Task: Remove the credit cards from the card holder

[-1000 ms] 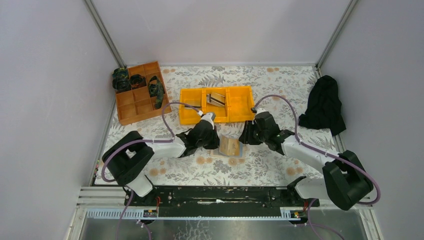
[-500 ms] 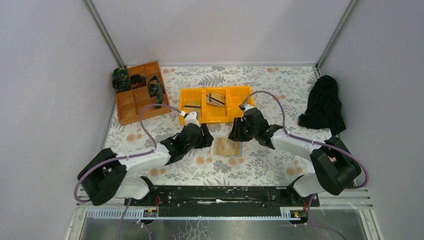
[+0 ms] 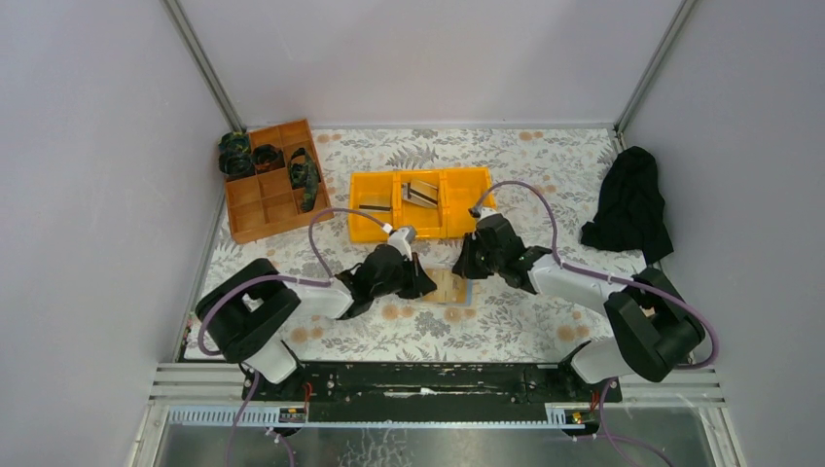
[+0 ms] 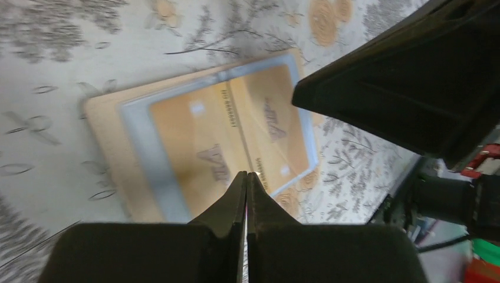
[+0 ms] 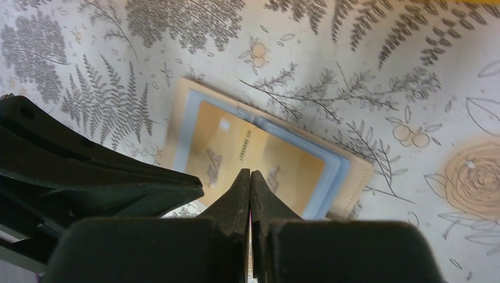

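Card holder [image 3: 450, 286] found lying open on floral worktop [image 3: 525, 316], near yellow bin [image 3: 366, 230]. Tan credit cards [image 4: 200, 141] seen inside it. Left gripper [image 4: 246, 178] jaws together, nothing held; right gripper [image 5: 250, 175] jaws together, nothing held.

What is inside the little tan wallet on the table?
The open card holder shows two tan credit cards tucked under pale blue see-through sleeves. Any cards stacked behind them are covered, so I cannot tell.
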`<state>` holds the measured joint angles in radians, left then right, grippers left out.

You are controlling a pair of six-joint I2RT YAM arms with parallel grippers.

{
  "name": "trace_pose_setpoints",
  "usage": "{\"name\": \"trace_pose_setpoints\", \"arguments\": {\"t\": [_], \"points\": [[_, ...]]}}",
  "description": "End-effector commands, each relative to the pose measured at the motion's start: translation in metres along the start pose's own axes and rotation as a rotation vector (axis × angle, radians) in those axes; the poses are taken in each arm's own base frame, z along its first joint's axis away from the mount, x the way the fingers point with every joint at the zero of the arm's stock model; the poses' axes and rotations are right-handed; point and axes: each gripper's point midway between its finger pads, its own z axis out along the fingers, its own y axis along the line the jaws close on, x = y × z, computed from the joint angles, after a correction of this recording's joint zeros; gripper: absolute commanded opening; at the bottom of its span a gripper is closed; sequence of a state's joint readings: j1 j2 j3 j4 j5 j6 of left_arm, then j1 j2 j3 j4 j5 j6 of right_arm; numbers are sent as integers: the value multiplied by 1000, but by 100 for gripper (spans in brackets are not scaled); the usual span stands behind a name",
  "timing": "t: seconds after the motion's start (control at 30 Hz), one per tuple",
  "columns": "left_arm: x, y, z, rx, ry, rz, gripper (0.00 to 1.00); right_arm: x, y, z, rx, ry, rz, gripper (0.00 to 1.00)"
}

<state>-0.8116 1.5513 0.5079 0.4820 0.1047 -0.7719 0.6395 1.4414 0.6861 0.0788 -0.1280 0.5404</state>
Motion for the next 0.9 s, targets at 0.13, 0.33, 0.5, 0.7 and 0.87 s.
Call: {"name": "trace_pose_setpoints", "arguments": {"t": [0.13, 0.33, 0.5, 0.7, 0.87], "points": [[-18, -53, 15, 310, -12, -41, 0, -2, -25, -24, 63, -61, 15, 0], [-12, -35, 24, 302, 0, -99, 0, 11, -24, -28, 19, -45, 33, 0], [-12, -23, 26, 251, 2, -100, 0, 19, -25, -26, 3, -31, 43, 0], [-14, -18, 23, 217, -3, -65, 89, 22, -25, -20, -8, -17, 45, 0], [-9, -12, 23, 201, 9, -71, 100, 26, -27, -15, -7, -3, 50, 0]]}}
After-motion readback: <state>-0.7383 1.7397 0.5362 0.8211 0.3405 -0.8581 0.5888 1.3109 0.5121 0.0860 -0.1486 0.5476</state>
